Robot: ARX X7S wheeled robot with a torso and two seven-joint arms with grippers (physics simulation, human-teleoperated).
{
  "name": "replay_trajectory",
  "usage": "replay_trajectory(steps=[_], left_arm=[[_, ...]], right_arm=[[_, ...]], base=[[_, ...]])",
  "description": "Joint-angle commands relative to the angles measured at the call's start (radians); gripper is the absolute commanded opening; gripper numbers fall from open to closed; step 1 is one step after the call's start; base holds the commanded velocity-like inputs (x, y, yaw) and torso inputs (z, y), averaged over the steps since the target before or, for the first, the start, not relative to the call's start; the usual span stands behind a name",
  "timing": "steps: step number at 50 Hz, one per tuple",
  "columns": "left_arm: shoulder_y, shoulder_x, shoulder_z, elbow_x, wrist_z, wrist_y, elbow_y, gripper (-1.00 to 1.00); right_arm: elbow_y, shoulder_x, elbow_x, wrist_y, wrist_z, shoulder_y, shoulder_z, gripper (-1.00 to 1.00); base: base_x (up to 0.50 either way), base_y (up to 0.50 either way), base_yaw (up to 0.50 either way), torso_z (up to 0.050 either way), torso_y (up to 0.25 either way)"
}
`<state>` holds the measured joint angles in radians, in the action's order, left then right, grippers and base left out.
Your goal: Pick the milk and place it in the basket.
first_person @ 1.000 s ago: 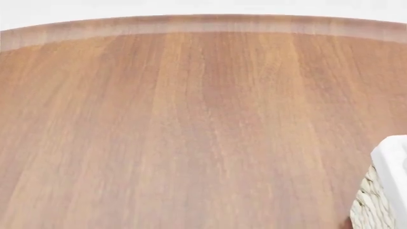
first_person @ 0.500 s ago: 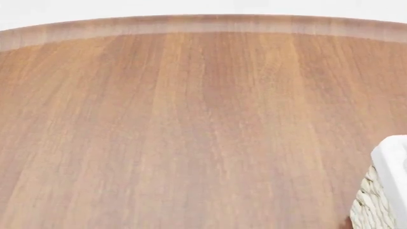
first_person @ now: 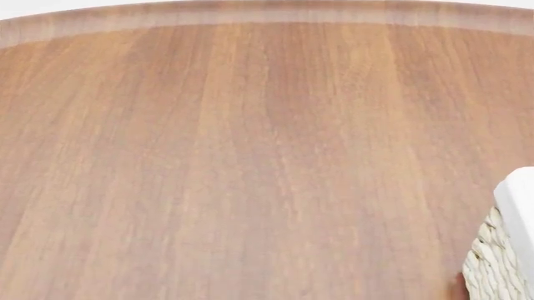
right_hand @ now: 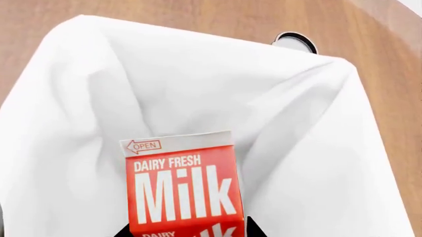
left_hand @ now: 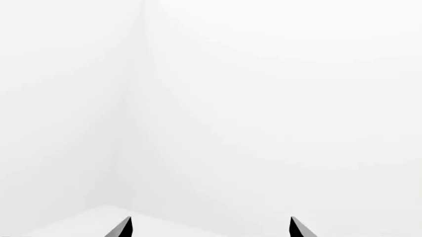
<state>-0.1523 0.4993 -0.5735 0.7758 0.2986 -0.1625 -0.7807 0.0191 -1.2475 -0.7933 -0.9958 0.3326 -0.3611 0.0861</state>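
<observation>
Jaws of the right gripper [right_hand: 189, 232] clasp the red gable-top milk carton [right_hand: 182, 187]; left jaws parted, empty.
Carton hangs over the white-lined cream wicker basket [first_person: 501, 250], at the tabletop's [first_person: 250, 156] four o'clock; release remains.

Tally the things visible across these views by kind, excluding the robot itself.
Milk carton: 1
Wicker basket with white lining: 1
Wooden table: 1
Small round dark-rimmed object beyond the basket, kind unclear: 1
Total: 4
</observation>
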Motion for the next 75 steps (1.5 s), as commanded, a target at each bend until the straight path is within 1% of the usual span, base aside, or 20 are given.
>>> replay_trajectory(steps=[1, 4, 5, 28, 35, 43, 54, 57, 62, 66, 75], left_arm=[[0.0, -0.017, -0.022, -0.015, -0.02, -0.001, 0.001, 1.0], [-0.001, -0.016, -0.024, -0.014, -0.019, 0.0, 0.0, 1.0], [-0.002, -0.017, -0.025, -0.013, -0.019, 0.0, 0.0, 1.0], [-0.003, -0.014, -0.024, -0.011, -0.016, 0.003, 0.003, 1.0], [-0.003, -0.014, -0.021, -0.014, -0.016, 0.005, 0.004, 1.0], [-0.002, -0.013, -0.02, -0.014, -0.013, 0.005, 0.005, 1.0], [-0.005, -0.012, -0.023, -0.013, -0.011, 0.007, 0.004, 1.0], [-0.006, -0.011, -0.023, -0.012, -0.01, 0.007, 0.002, 1.0], [-0.006, -0.009, -0.024, -0.01, -0.008, 0.006, 0.002, 1.0], [-0.006, -0.009, -0.026, -0.008, -0.007, 0.007, 0.002, 1.0], [-0.007, -0.009, -0.025, -0.008, -0.007, 0.009, 0.004, 1.0]], right_arm=[[-0.012, 0.013, 0.019, 0.011, 0.026, -0.026, 0.051, -1.0], [-0.011, 0.015, 0.02, 0.011, 0.023, -0.04, 0.046, -1.0], [-0.012, 0.014, 0.022, 0.011, 0.024, -0.04, 0.044, 1.0], [-0.014, 0.01, 0.031, 0.022, 0.034, -0.038, 0.039, 1.0], [-0.006, 0.012, 0.038, 0.028, 0.034, -0.067, 0.029, 1.0], [0.033, 0.029, 0.058, 0.051, -0.008, -0.207, 0.03, 1.0], [0.091, 0.059, 0.092, 0.077, -0.057, -0.461, -0.002, 1.0], [0.102, 0.07, 0.107, 0.106, -0.058, -0.519, -0.013, 1.0], [0.136, 0.115, 0.122, 0.177, -0.091, -0.627, 0.016, 1.0], [0.131, 0.122, 0.121, 0.195, -0.077, -0.669, 0.009, 1.0], [0.115, 0.148, 0.064, 0.21, -0.053, -0.727, 0.055, 1.0]], base=[[0.0, 0.0, 0.0, 0.0, 0.0], [0.0, 0.0, 0.0, 0.0, 0.0], [0.0, 0.0, 0.0, 0.0, 0.0], [0.0, 0.0, 0.0, 0.0, 0.0], [0.0, 0.0, 0.0, 0.0, 0.0], [0.0, 0.0, 0.0, 0.0, 0.0], [0.0, 0.0, 0.0, 0.0, 0.0], [0.0, 0.0, 0.0, 0.0, 0.0], [0.0, 0.0, 0.0, 0.0, 0.0], [0.0, 0.0, 0.0, 0.0, 0.0], [0.0, 0.0, 0.0, 0.0, 0.0]])
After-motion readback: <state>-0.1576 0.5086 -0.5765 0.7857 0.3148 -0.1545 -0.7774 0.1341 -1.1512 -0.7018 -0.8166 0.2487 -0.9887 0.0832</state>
